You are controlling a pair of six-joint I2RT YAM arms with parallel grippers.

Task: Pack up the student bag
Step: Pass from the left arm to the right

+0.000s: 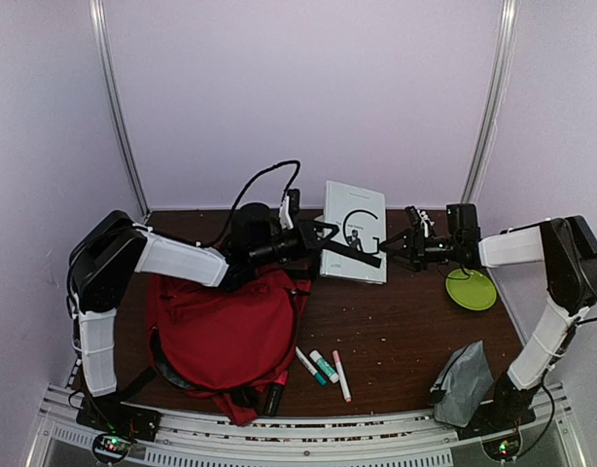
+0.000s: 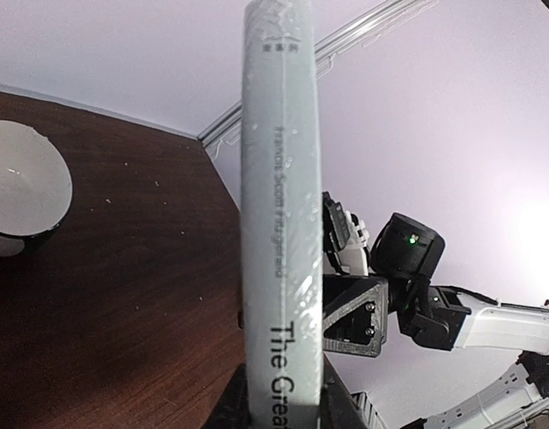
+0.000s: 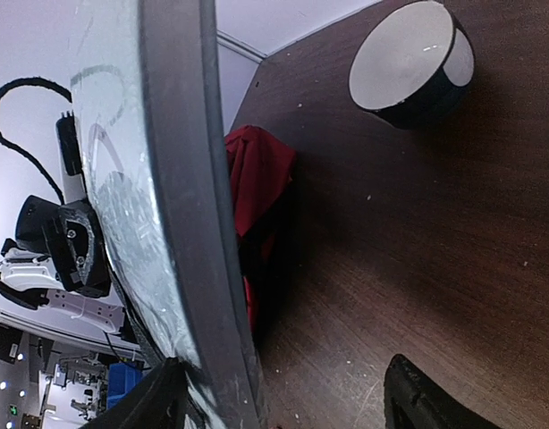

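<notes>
**Overhead view, read from the near edge to the far wall.** At the near right, a grey pouch (image 1: 461,384) stands just beside the right arm's base. Three markers (image 1: 325,367) lie side by side on the dark wooden table (image 1: 405,331), near the middle of its front half.

The student bag (image 1: 226,336) lies flat on the left half of the table. It is red fabric, with black straps at its near edge, and its far end passes under the left forearm. The markers are just to its right. Whether its opening is unzipped cannot be told.

A flat green disc (image 1: 471,289) rests on the right side of the table, below the right arm's forearm.

Farther back, a pale grey book (image 1: 355,232) sits between the two arms with its cover turned toward the overhead camera. The left gripper (image 1: 318,241) is clamped on the book's left side. In the left wrist view, the spine (image 2: 282,223) rises straight out of the narrow jaws.

The right gripper (image 1: 391,245) is at the book's right edge with its jaws spread wide. In the right wrist view, one finger (image 3: 158,398) is just beside the book and the other is well apart from it, so it grips nothing.

Near the middle of the table's back stands a round white-topped object (image 3: 413,63) with a dark side.
</notes>
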